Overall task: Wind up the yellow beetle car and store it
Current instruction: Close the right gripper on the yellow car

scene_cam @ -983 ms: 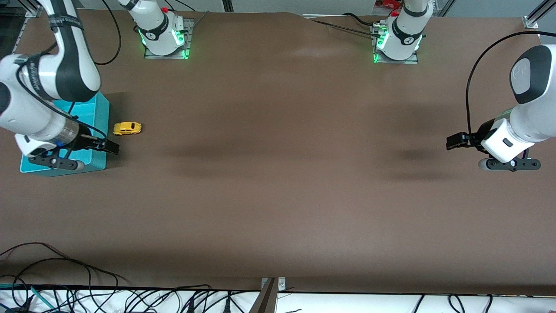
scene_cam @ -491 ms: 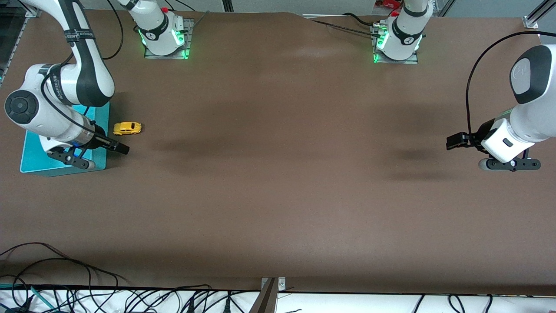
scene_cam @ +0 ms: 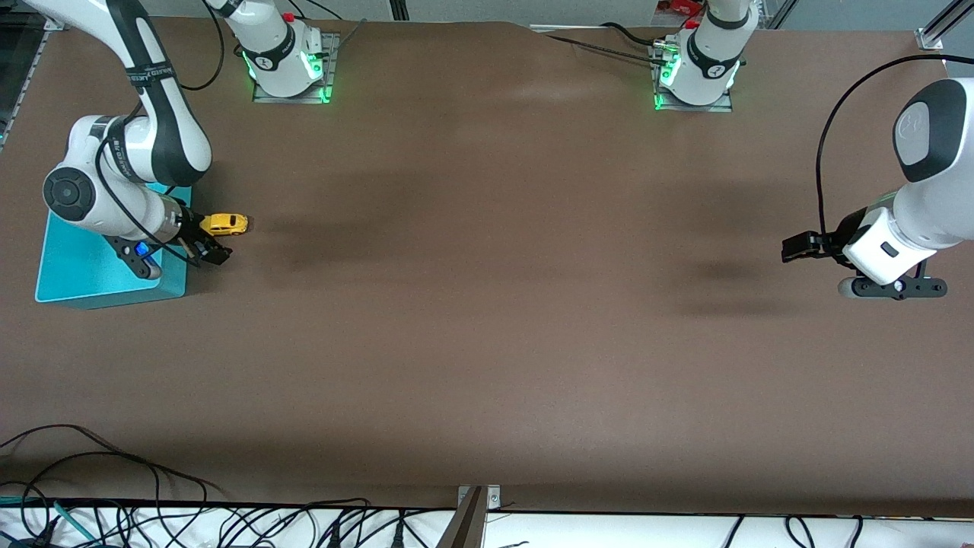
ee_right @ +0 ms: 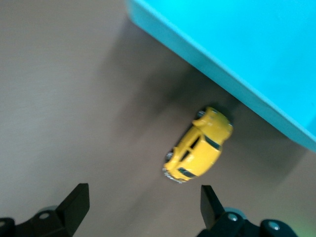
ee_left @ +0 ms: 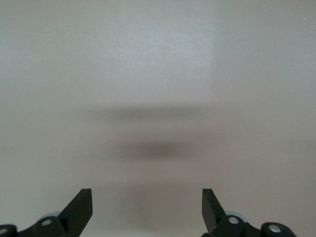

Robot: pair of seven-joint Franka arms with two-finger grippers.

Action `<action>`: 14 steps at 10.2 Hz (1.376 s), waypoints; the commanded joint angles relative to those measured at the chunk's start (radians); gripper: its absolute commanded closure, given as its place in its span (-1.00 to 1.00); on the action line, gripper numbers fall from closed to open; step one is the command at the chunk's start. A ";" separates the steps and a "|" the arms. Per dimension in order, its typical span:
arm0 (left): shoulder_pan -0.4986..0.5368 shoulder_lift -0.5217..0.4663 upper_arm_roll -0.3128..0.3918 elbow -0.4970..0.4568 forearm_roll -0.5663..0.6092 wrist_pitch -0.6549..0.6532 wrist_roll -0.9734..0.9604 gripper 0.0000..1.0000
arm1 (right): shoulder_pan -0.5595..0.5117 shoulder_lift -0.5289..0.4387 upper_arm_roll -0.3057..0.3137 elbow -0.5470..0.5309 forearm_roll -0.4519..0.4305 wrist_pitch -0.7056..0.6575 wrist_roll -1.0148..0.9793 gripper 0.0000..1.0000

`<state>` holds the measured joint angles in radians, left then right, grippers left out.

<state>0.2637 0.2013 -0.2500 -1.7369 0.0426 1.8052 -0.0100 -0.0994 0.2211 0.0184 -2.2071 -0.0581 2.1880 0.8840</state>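
Yellow beetle car (scene_cam: 223,223) is sitting on its wheels on the brown worktop (scene_cam: 487,320), just beside the teal box (scene_cam: 91,266), at the right arm's end, and nothing is gripping it. My right fingers (scene_cam: 213,252) are hanging low over the worktop right next to the car, spread wide and empty; from my right wrist I am looking down at the yellow body with its dark windows, lying a little ahead of my fingertips (ee_right: 74,205) and close to the box's teal wall. My left fingers (scene_cam: 795,248) are also standing open and holding nothing, waiting over bare worktop at the left arm's end, well apart from everything. As I judge it, the job is barely starting: the car is not yet grasped, not wound, and not in the box. What is waiting for me is closing on that small rounded body, dragging it to load the spring, then lifting it across into the box.
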 commanded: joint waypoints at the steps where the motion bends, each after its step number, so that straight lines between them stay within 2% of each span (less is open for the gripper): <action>1: 0.009 -0.013 -0.003 -0.004 0.014 -0.013 0.028 -0.96 | -0.016 -0.023 -0.027 -0.063 -0.014 0.019 0.130 -1.00; 3: 0.014 -0.014 -0.003 -0.004 0.014 -0.013 0.036 -0.96 | -0.017 -0.014 -0.043 -0.091 -0.012 0.054 0.203 -1.00; 5: 0.014 -0.014 -0.003 -0.004 0.014 -0.013 0.036 -0.96 | -0.019 -0.005 -0.057 -0.166 -0.012 0.197 0.246 -1.00; 8: 0.016 -0.014 -0.003 -0.003 0.014 -0.020 0.041 -0.96 | -0.031 0.040 -0.057 -0.180 -0.012 0.272 0.291 -1.00; 9: 0.016 -0.013 -0.003 -0.003 0.014 -0.020 0.041 -0.96 | -0.031 0.047 -0.057 -0.181 -0.009 0.279 0.294 -0.94; 10: 0.016 -0.014 -0.003 -0.003 0.014 -0.020 0.041 -0.96 | -0.031 0.047 -0.057 -0.181 -0.006 0.295 0.373 -0.51; 11: 0.016 -0.014 -0.003 -0.004 0.014 -0.020 0.041 -0.96 | -0.034 0.044 -0.057 -0.180 -0.012 0.308 0.477 0.11; 13: 0.016 -0.014 -0.003 -0.004 0.013 -0.020 0.041 -0.96 | -0.032 0.031 -0.057 -0.172 -0.012 0.306 0.497 0.98; 14: 0.016 -0.014 -0.003 -0.003 0.014 -0.020 0.041 -0.96 | -0.032 0.024 -0.057 -0.172 -0.012 0.302 0.498 1.00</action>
<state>0.2716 0.2013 -0.2495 -1.7369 0.0426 1.8006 0.0078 -0.1216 0.2662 -0.0441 -2.3739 -0.0578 2.4838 1.3544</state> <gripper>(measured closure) 0.018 0.555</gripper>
